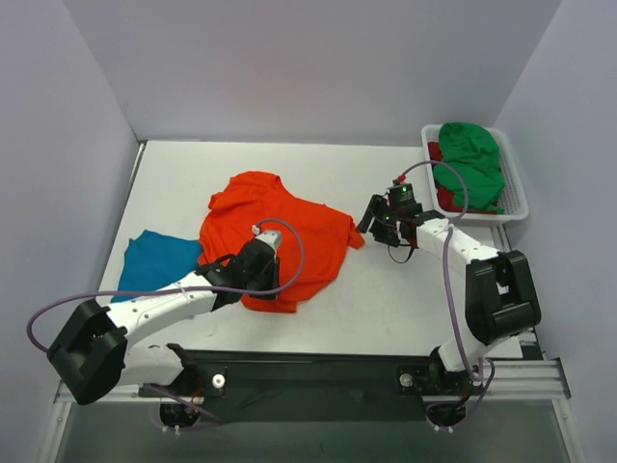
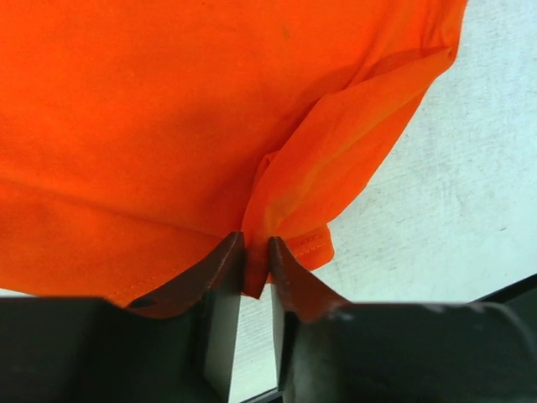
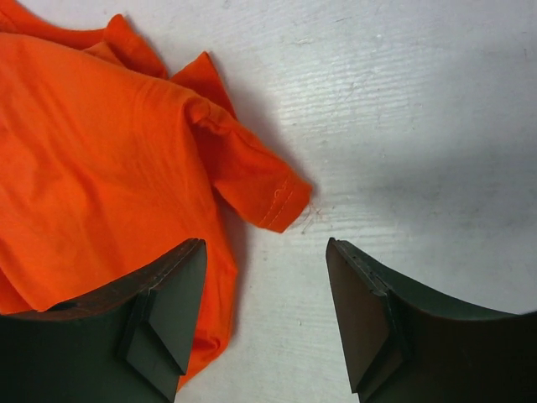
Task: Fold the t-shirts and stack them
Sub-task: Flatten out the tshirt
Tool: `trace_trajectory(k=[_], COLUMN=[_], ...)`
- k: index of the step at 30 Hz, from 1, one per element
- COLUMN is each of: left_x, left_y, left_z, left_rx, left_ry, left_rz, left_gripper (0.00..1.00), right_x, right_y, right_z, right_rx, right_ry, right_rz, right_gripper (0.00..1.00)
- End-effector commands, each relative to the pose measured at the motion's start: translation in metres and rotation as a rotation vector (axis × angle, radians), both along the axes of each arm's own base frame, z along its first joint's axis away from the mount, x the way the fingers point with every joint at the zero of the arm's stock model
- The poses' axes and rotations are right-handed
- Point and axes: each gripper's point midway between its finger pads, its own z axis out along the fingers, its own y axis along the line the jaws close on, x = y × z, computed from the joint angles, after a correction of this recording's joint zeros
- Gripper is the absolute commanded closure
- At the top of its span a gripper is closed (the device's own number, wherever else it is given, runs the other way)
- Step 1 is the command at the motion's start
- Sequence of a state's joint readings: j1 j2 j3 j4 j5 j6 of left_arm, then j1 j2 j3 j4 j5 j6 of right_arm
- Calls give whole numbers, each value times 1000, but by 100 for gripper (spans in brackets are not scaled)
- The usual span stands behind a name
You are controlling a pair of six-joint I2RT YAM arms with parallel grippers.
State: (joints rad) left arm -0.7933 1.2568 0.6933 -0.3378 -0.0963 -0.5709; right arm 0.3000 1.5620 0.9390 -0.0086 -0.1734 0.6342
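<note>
The orange t-shirt [image 1: 289,222] lies spread at the centre of the table [image 1: 386,299]. The left end effector [image 2: 256,252] pinches a fold at the shirt's lower hem, jaws narrow on the cloth. The right end effector [image 3: 264,252] gapes wide at the shirt's right edge, with the sleeve tip just ahead of the gap.
</note>
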Motion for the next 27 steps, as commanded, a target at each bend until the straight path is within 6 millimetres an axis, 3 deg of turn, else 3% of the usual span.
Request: trace_trajectory(k=[1, 6, 11, 13, 14, 18, 19, 20, 23, 24, 25, 26, 27], left_x=[13, 10, 10, 15, 14, 21, 25, 28, 43, 46, 55, 60, 63], left_y=[-21, -21, -12, -9, -5, 10, 12, 26, 51, 59, 73, 81, 89], left_z=[25, 21, 29, 46, 50, 87, 110, 116, 171, 187, 215, 230, 244], left_rx=[-80, -79, -53, -61, -53, -69, -102, -66, -89, -102, -122, -135, -143], left_ry=[-68, -53, -64, -103, -107, -185, -228, -247, -353, -384, -433, -460, -484], left_rz=[-26, -36, -12, 14, 25, 95, 120, 172, 270, 297, 346, 375, 401], left_gripper=[71, 79, 100, 100, 100, 100, 100, 100, 100, 100, 100, 100, 100], right_x=[17, 25, 22, 22, 25, 33, 35, 35, 41, 47, 48, 42, 43], right_y=[0, 9, 19, 22, 25, 27, 25, 22, 2, -6, -22, -32, -43], right_z=[-5, -23, -41, -48, -48, -56, -53, -52, -26, -4, 8, 17, 45], right_rx=[-13, 14, 40, 39, 46, 49, 49, 43, 26, 19, -4, -26, -31], right_ry=[9, 37, 71, 84, 84, 102, 99, 103, 63, 8, -2, 6, -49], right_rz=[-14, -8, -8, -9, -12, -36, -45, -57, -109, -134, -156, -169, -187], right_gripper=[41, 42, 47, 50, 55, 77, 84, 100, 100, 100, 100, 100, 100])
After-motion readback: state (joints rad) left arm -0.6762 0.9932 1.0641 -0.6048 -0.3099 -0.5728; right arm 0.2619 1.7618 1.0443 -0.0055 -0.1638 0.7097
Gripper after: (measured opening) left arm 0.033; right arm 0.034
